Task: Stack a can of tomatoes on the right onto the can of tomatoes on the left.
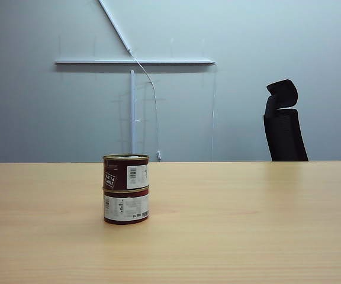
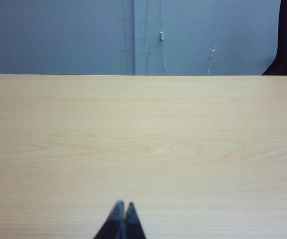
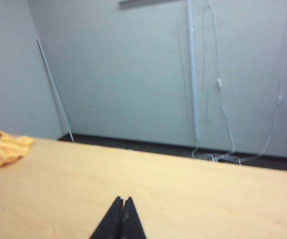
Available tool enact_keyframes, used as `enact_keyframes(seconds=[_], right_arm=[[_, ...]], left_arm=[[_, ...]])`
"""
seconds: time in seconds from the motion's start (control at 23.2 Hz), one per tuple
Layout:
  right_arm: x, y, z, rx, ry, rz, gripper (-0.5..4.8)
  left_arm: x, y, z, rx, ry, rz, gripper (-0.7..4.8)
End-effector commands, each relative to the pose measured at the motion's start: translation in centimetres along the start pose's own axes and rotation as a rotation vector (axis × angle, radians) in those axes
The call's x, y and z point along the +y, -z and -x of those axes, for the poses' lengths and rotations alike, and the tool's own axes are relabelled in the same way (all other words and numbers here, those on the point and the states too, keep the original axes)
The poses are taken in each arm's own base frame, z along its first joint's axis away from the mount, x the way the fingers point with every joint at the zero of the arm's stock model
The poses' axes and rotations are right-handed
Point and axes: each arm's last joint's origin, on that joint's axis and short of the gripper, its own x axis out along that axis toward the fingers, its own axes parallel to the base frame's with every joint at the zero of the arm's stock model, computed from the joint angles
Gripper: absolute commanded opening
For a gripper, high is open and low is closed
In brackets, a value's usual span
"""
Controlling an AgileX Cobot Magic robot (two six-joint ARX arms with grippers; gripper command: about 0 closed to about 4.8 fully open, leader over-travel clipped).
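Stacking looks finished in the exterior view: the upper can sits squarely on the lower can, left of the desk's middle, so the arms should stay well clear. Left wrist view: the left gripper is pressed together, empty, above bare desk. Right wrist view: the right gripper is likewise together, holding nothing

I see a pale wood-grain table with a smooth satin sheen, two metal cans with glossy paper labels, matt black gripper fingers
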Motion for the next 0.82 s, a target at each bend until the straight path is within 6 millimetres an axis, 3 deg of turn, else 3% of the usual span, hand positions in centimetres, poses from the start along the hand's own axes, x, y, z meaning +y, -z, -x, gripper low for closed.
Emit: enact_keyframes(seconds=[0.04, 0.69, 0.82], right_arm=[[-0.1, 0.3, 0.1, 0.038, 0.006, 0.001, -0.05], [-0.2, 1.4, 0.3, 0.161, 0.020, 0.011, -0.05], [-0.9, 0.7, 2.5, 0.132, 0.058, 0.011, -0.05]], left_arm=[[0.0, -0.2, 0.0, -0.011, -0.002, 0.000, -0.04], [0.0, -0.2, 0.0, -0.011, -0.002, 0.000, -0.04], [0.0, -0.2, 0.0, -0.010, -0.002, 0.000, -0.04]])
